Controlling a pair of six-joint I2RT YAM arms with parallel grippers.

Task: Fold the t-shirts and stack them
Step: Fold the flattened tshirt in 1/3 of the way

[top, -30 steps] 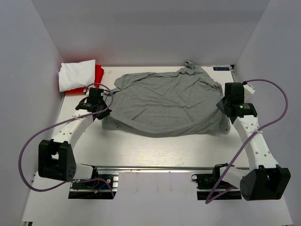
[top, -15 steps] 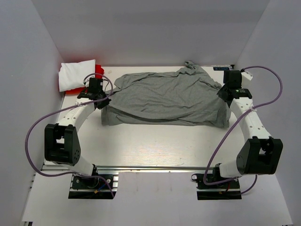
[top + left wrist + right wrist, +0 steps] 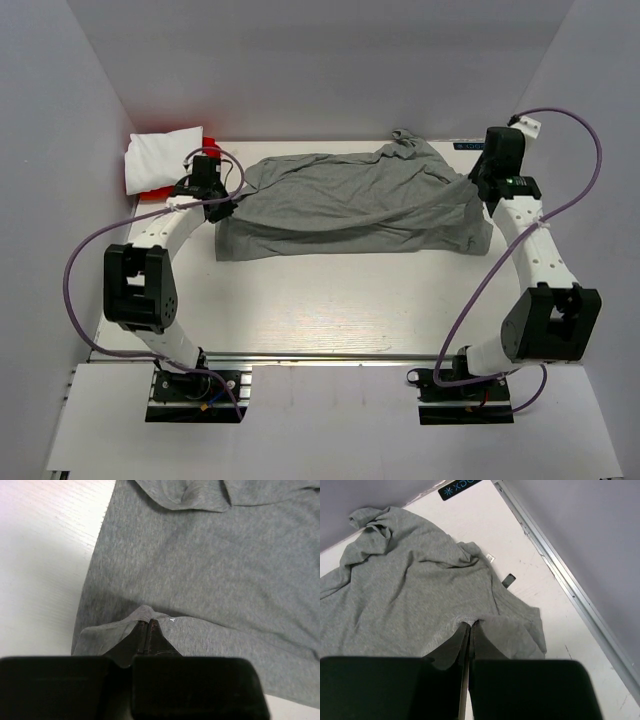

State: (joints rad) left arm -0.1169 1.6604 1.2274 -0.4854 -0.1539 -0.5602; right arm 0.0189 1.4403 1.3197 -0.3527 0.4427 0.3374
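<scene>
The heather-grey t-shirt lies doubled over across the middle back of the table, its near edge folded toward the far side. My left gripper is shut on the shirt's left edge; in the left wrist view cloth drapes over the closed tips. My right gripper is shut on the shirt's right edge, and the right wrist view shows the hem pinched between the jaws. A folded white t-shirt rests on a red t-shirt in the back left corner.
Grey walls close in the table on the left, back and right. A metal rail runs along the right edge. A black label sits at the back right. Bare white tabletop lies between the shirt and the arm bases.
Both grippers have carried the grey shirt's near edge up and toward the back wall, folding it over itself. The shirt's near edge now lies farther from the bases.
</scene>
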